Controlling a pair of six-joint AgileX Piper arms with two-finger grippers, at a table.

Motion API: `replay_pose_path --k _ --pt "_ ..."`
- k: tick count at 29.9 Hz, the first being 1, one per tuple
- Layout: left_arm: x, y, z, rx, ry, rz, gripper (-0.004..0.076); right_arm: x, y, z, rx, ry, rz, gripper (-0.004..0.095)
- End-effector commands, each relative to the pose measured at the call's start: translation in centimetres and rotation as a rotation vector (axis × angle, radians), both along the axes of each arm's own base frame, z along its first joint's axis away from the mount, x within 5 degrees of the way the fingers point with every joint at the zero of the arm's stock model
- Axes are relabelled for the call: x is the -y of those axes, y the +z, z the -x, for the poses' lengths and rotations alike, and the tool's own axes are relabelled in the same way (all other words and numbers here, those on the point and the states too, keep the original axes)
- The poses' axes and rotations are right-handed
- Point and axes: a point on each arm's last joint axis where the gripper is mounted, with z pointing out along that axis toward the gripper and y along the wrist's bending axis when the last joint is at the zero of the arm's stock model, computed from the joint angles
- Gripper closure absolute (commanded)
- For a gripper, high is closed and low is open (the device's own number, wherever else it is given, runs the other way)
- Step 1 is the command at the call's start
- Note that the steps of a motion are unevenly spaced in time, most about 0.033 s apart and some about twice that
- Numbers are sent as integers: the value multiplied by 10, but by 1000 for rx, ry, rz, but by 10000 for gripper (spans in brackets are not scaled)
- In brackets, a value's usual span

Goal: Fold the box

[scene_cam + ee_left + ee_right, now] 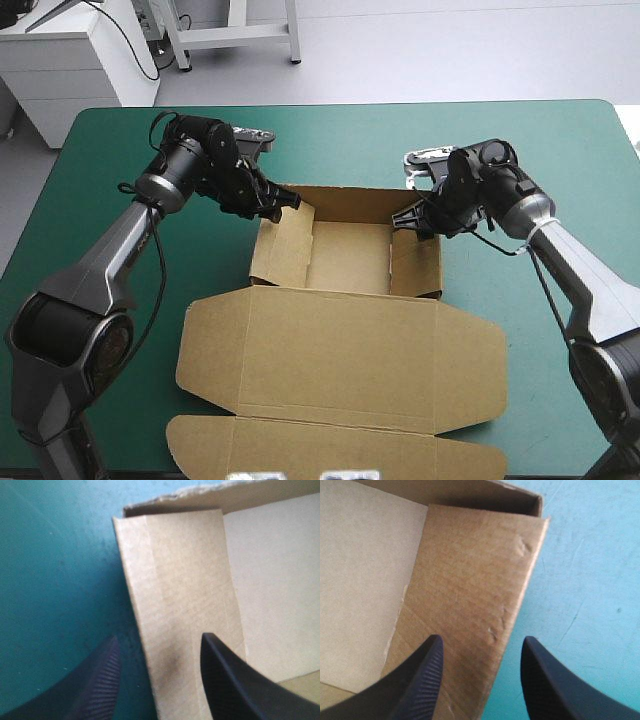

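Observation:
The brown box (348, 256) stands mid-table as an open tray, its wide lid (340, 350) lying flat toward the near edge. My left gripper (283, 203) is at the tray's far left corner. In the left wrist view it (160, 639) is open, with the upright left wall (175, 580) between its black fingers. My right gripper (408, 218) is at the far right corner. It (482, 639) is open too, one finger inside and one outside the right wall (475, 565).
The teal-green cover (110, 250) lies bare to the left, right and beyond the tray. The lid's front flap (330, 450) reaches almost to the table's near edge.

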Motion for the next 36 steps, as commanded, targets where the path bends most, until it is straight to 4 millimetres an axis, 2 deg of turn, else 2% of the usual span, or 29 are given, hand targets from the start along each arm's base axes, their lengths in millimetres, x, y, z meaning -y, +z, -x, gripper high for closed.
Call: replay_pose_path --k 1,6,10,16,19,22,27,36 --pt "-4 49 16 87 -9 48 365 6 40 4 110 -1 7 454" --pt "-9 82 23 193 -5 63 372 10 65 8 119 14 48 454" --pt "-19 115 39 296 2 72 456 10 76 10 131 2 29 464" --pt "-32 160 91 398 -74 170 713 9 75 10 120 -37 -3 468" --pt "-45 173 121 450 -105 159 732 9 75 10 119 -53 -9 468" --pt "-56 166 145 443 -120 125 732 9 73 9 111 -55 -7 467" --pt "-72 135 181 409 -111 104 732 9 73 9 111 -61 -10 468" --pt "-95 33 231 396 -57 104 732 4 59 1 67 -80 -20 468"
